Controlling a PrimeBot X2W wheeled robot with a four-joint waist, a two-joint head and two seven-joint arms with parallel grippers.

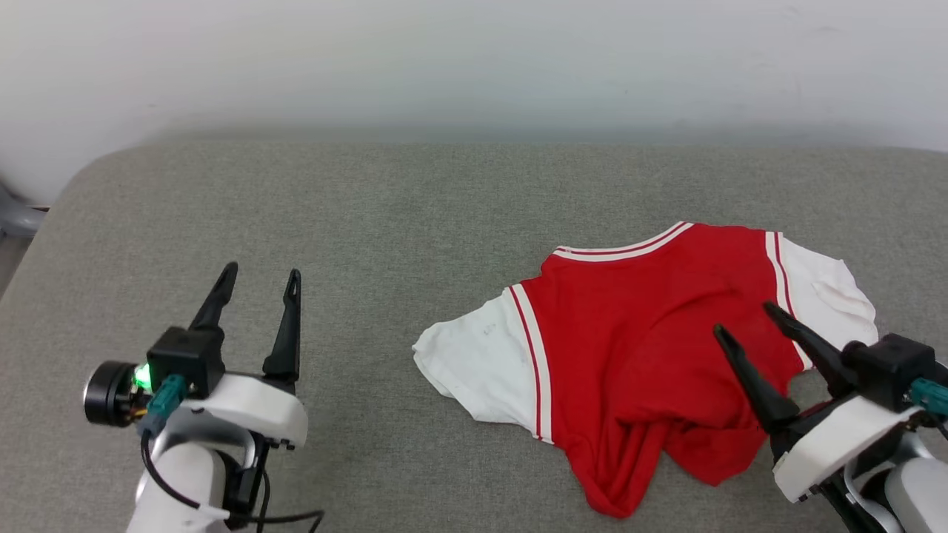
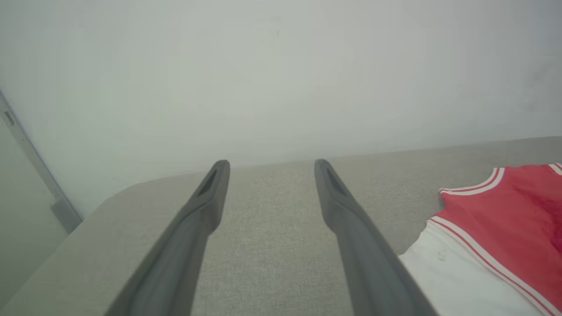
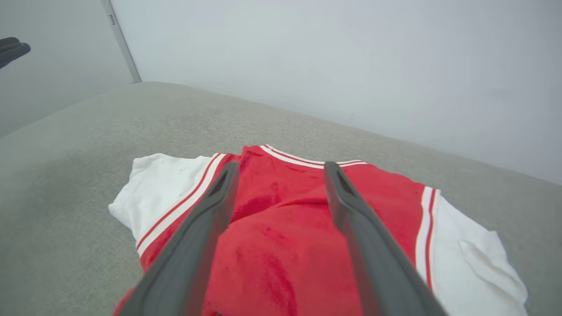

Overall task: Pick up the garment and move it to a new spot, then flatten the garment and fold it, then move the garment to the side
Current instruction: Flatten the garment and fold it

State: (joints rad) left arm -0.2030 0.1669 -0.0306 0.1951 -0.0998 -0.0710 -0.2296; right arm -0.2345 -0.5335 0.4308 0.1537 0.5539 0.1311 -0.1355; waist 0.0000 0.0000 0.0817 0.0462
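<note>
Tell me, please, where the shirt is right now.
In the head view the shirt lies rumpled on the grey cushion, right of centre, beneath the open right gripper and clear of the left gripper.

Shirt (image 1: 629, 326) hem bunched under itself, near right part hidden behind right end effector (image 1: 742, 317), cushion (image 1: 370, 222) near edge cut off

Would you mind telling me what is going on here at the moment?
A two-armed robot is handling a red T-shirt with white sleeves. The shirt lies rumpled on the grey padded surface, its lower part bunched up and not yet flattened or folded. The right gripper is open over the shirt's body and grips nothing. The left gripper is open over bare surface, to the shirt's left.
</note>
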